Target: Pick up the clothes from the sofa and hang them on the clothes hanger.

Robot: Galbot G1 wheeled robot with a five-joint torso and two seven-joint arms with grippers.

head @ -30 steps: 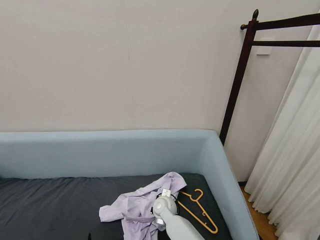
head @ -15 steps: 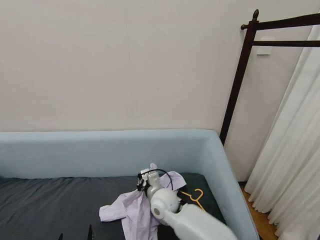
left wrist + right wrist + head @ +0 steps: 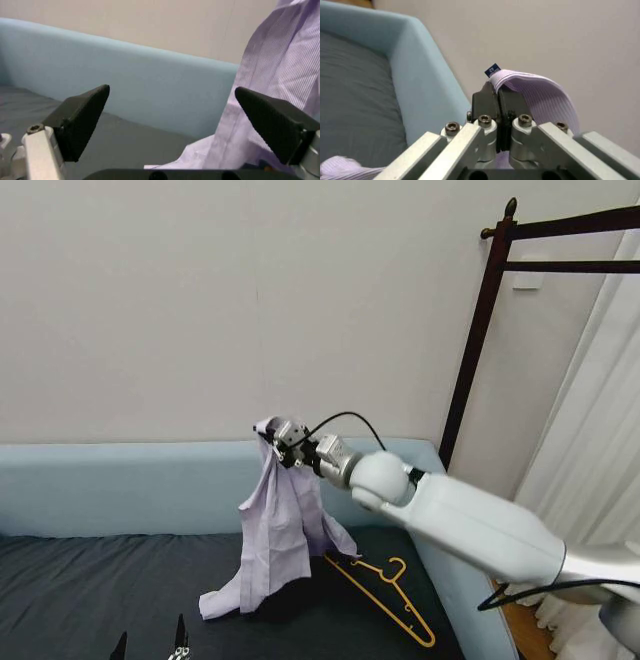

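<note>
While our right gripper (image 3: 283, 442) pinches the lilac striped shirt (image 3: 278, 525) by a fold at its top, the garment hangs in front of the sofa (image 3: 120, 480) backrest, above the dark seat cushion (image 3: 90, 590).

- Right fingers are pressed tight on the cloth. In the right wrist view the fold bulges out past the pads (image 3: 487, 99), with a small dark label (image 3: 492, 70) beside it. We judge the grip to be near the collar.
- Why held high: gravity pulls the shirt out of its heap, so it drapes in one length rather than bunched.
- Long axis runs near vertical, pinched end up and hem down. The lowest corner rests on the cushion on our left side, so the shirt is not wholly clear of the seat. One flap trails to our right.
- The orange hanger (image 3: 385, 595) lies flat on the cushion just beside the hem, its hook end toward the backrest.
- The dark wooden clothes rack (image 3: 478, 340) stands past the sofa's right end, well apart from the shirt, with a white curtain (image 3: 590, 480) beyond it.
- Our left gripper (image 3: 172, 92) waits low over the seat with its fingers spread wide and nothing between them. The shirt hangs beyond its right-hand finger.
</note>
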